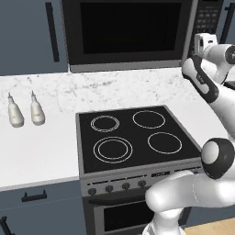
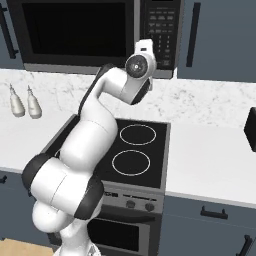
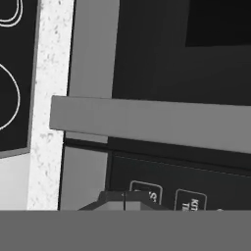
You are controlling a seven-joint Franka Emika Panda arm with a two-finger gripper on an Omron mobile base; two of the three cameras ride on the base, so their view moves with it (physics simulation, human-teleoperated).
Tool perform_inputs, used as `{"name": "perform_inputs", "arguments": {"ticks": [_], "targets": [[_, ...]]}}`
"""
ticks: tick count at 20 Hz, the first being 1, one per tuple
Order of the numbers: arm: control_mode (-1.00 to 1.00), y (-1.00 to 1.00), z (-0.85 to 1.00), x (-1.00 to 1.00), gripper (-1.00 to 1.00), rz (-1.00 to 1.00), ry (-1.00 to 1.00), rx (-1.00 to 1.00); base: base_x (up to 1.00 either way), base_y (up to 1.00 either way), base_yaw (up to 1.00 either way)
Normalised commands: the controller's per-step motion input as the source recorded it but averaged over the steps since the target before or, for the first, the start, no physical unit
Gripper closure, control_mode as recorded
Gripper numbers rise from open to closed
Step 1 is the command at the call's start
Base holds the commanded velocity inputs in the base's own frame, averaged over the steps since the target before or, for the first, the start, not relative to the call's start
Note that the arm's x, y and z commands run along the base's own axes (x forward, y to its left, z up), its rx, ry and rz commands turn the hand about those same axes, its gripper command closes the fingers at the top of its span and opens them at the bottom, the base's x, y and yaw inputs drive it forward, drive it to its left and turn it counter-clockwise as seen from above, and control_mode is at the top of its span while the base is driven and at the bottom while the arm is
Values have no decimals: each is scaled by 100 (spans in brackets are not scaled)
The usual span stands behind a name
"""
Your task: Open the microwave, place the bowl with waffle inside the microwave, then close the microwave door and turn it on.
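At the far left of the marble counter (image 1: pixel 41 151) we saw two small pale bottles (image 1: pixel 24 111) standing upright side by side, well apart from everything else. To their right the black stove (image 1: pixel 133 135) lay bare, its four ring burners uncovered, with a row of knobs along its front edge. Above and behind it sat the microwave (image 1: pixel 133 34), its door (image 1: pixel 126 30) shut, the dark window framed in grey. Further right, the white arm reached up to the keypad panel (image 2: pixel 160 32) beside the door; in the hand view the gripper (image 3: pixel 125 200) had its finger tips pressed together, empty, just at a row of keypad buttons, with the door handle (image 3: pixel 147 122) crossing as a grey bar. At the far right edge, a dark object (image 2: pixel 251 129) stood on the counter, cut off by the frame. We could not find the bowl.
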Motion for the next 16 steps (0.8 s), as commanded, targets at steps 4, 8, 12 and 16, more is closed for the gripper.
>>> {"name": "perform_inputs", "arguments": {"ticks": [4,8,12,16], "targets": [[-100,-9,0,78,100,0,1,0,0,0,0],[-100,-16,-13,63,100,0,-3,0,0,0,0],[-100,-20,-50,28,100,0,-12,0,0,0,0],[-100,-4,-74,-64,100,1,-26,2,0,0,0]]}}
